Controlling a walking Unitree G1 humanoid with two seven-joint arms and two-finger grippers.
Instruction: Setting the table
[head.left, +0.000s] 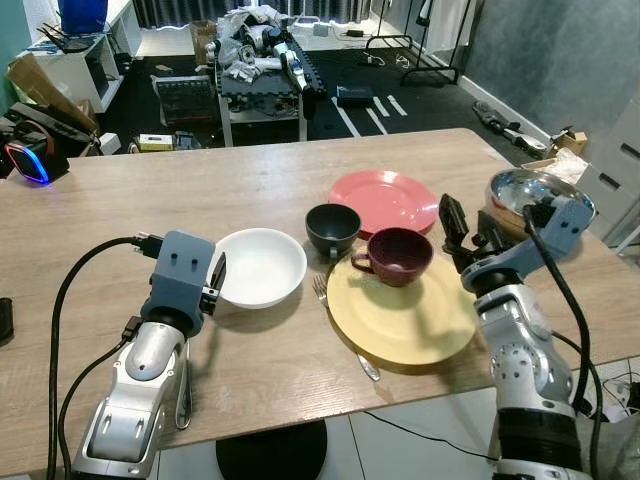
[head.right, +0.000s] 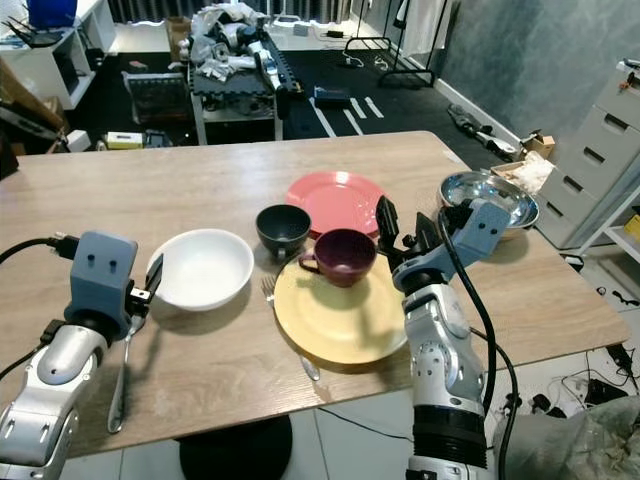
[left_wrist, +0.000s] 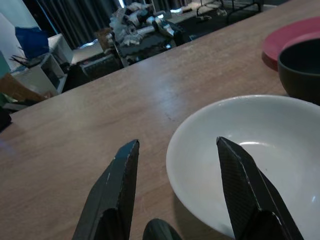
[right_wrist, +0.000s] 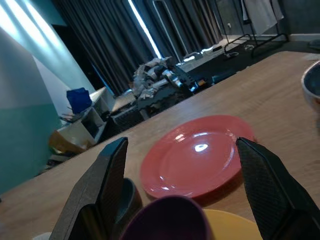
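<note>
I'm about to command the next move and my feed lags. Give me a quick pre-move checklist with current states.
1. Left gripper open, empty: ok.
2. Left gripper at the white bowl rim: ok.
3. Right gripper open, empty: ok.
4. Maroon cup upright on yellow plate: ok.
5. Fork free to lift: not ok, handle runs under the yellow plate.
6. Spoon reachable: cannot tell, partly behind the left arm.

The yellow plate (head.left: 405, 320) hides the middle of the fork (head.left: 321, 289); the maroon cup (right_wrist: 167, 220) is in full view.
</note>
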